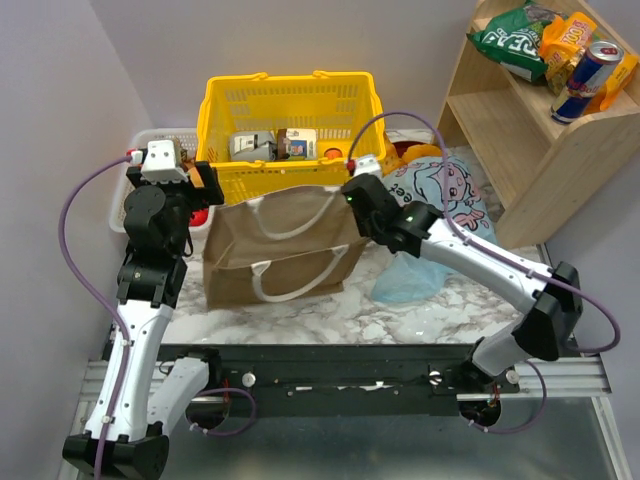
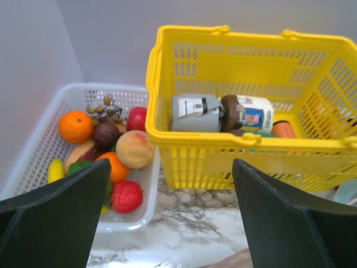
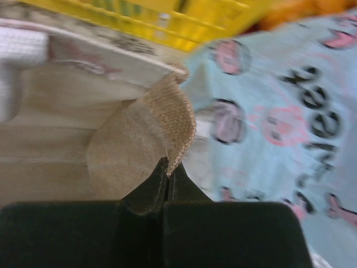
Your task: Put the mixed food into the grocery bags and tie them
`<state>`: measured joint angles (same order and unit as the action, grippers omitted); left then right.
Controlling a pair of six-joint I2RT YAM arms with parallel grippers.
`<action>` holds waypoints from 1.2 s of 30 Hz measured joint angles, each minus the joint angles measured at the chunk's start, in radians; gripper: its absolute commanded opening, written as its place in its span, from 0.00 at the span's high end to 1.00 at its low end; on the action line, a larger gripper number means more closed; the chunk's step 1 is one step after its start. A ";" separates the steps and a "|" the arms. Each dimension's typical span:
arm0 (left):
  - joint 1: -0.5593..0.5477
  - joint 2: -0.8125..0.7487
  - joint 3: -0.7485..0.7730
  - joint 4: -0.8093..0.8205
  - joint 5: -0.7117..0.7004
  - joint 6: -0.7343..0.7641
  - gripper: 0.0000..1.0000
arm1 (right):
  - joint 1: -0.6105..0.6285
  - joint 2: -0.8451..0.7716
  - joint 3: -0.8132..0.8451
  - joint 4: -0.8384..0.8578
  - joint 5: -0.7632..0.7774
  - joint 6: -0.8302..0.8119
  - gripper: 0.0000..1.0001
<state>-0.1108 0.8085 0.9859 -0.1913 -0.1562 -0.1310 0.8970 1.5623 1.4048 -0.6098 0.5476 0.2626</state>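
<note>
- Left gripper hangs with its fingers spread wide and nothing between them, above the white basket and the yellow basket. A straight descent could strike the yellow rim instead of reaching food.
- Fruit, including an orange and a peach, lies heaped in the white basket. Round pieces may roll out of a pinch.
- Tan bag stands just in front of the yellow basket, with no food visible inside. Its limp walls could fold shut.
- Right gripper is clamped on a folded corner of the tan bag's rim. The bite is thin, so a pull may slip off or topple the bag.
- Light-blue bag lies flat beneath the right arm, which could snag it.
- Snack packets and cans sit on the shelf, well apart from both bags.
</note>
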 measured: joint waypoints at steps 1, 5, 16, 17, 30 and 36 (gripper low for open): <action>0.000 0.006 0.019 -0.006 0.013 -0.002 0.01 | -0.027 -0.030 -0.028 -0.013 0.018 0.007 0.99; 0.000 0.039 0.096 -0.045 0.105 -0.027 0.01 | -0.075 -0.105 -0.098 -0.047 0.072 0.033 0.99; 0.000 0.125 0.146 -0.191 0.348 -0.133 0.01 | -0.076 -0.111 -0.103 -0.069 0.099 0.055 0.99; 0.000 0.117 0.158 -0.204 0.357 -0.140 0.01 | -0.076 -0.107 -0.100 -0.069 0.099 0.055 0.99; 0.000 0.241 0.264 -0.349 0.428 -0.137 0.01 | -0.076 -0.081 -0.080 -0.067 0.090 0.055 0.99; 0.000 0.297 0.224 -0.354 0.445 -0.138 0.06 | -0.076 -0.081 -0.080 -0.040 0.047 0.045 0.99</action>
<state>-0.1108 1.1057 1.2095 -0.5457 0.2886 -0.2695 0.8207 1.4811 1.3247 -0.6498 0.5949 0.3077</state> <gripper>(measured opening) 0.988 0.020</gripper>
